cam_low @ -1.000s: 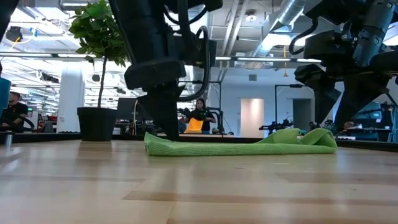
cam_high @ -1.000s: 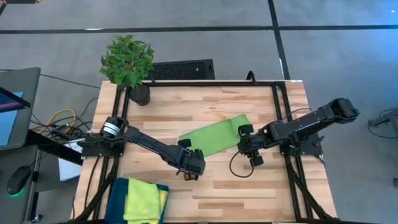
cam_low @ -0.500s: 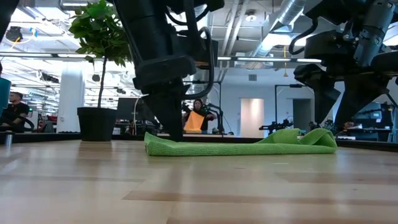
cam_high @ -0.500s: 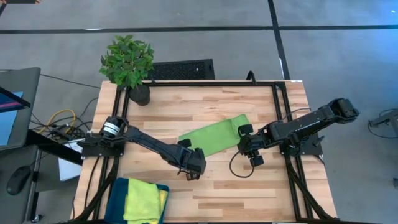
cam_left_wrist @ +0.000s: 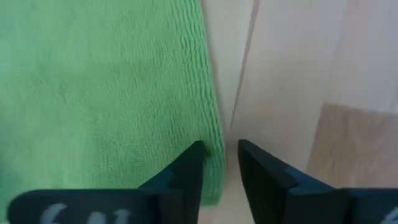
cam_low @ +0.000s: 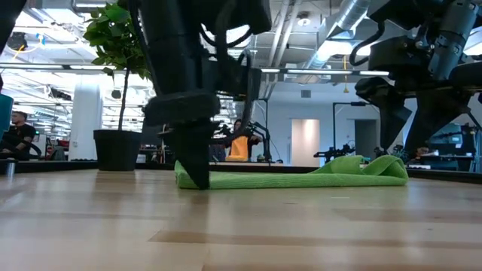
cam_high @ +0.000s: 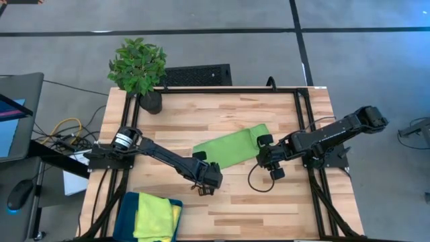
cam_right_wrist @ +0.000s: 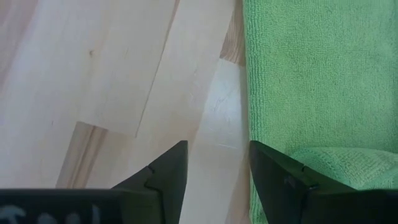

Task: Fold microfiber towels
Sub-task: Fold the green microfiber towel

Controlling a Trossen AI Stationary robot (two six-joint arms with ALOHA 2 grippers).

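Observation:
A lime green microfiber towel (cam_high: 232,146) lies folded into a long strip in the middle of the table, its right end bunched up (cam_low: 376,165). My left gripper (cam_left_wrist: 219,155) points down at the strip's left end (cam_low: 188,177) and is open by a narrow gap. The towel's edge (cam_left_wrist: 214,124) runs between its fingers. My right gripper (cam_right_wrist: 217,163) hangs open above the strip's right end, one finger over the cloth's edge (cam_right_wrist: 249,93) and one over bare wood. More towels, teal, yellow and lime (cam_high: 151,216), lie piled at the table's near left corner. My left gripper comes from above, with one fingertip (cam_left_wrist: 194,158) over the cloth at the towel's corner and the other (cam_left_wrist: 249,158) over bare wood. In the low view the tips (cam_low: 197,181) reach down to table level at the towel's end. Whether they press the cloth, I cannot tell.
A potted plant (cam_high: 139,67) stands at the table's far left corner. The black frame rail (cam_high: 222,90) runs along the far edge and down both sides. Bare wood (cam_high: 269,208) lies between the towel and the near edge.
My left gripper has sunk straight down at the towel's left end, from a little above the cloth until its tips are at table level. The towel lies as before.

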